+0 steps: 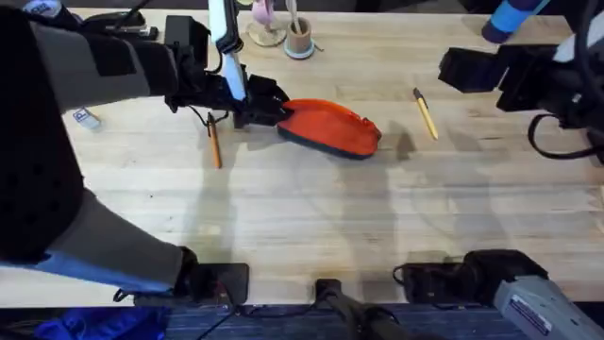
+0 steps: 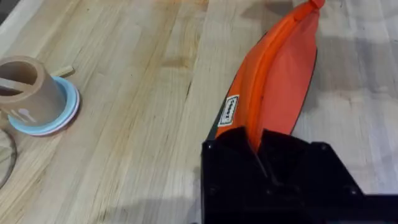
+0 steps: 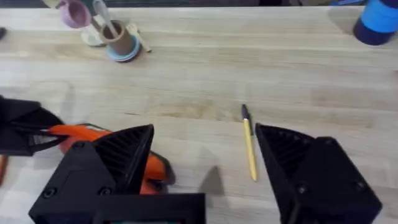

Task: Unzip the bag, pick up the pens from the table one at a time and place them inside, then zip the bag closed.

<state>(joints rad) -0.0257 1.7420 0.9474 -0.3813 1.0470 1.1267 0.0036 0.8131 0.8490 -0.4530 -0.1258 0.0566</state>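
Orange bag lying mid-table on the table, dark base toward the arms' bases, zipper apparently still closed. Left gripper clamped on the bag's left end, fabric pinched between the black fingers in the wrist view; pull not identifiable. Right gripper spread wide, empty, raised above the yellow pen; orange pen beside the left gripper. Risks, as judged: only cloth pinched rather than the pull, so the whole bag dragged instead of unzipped; bag sliding into the orange pen and knocking it away; no counter-hold from the right side.
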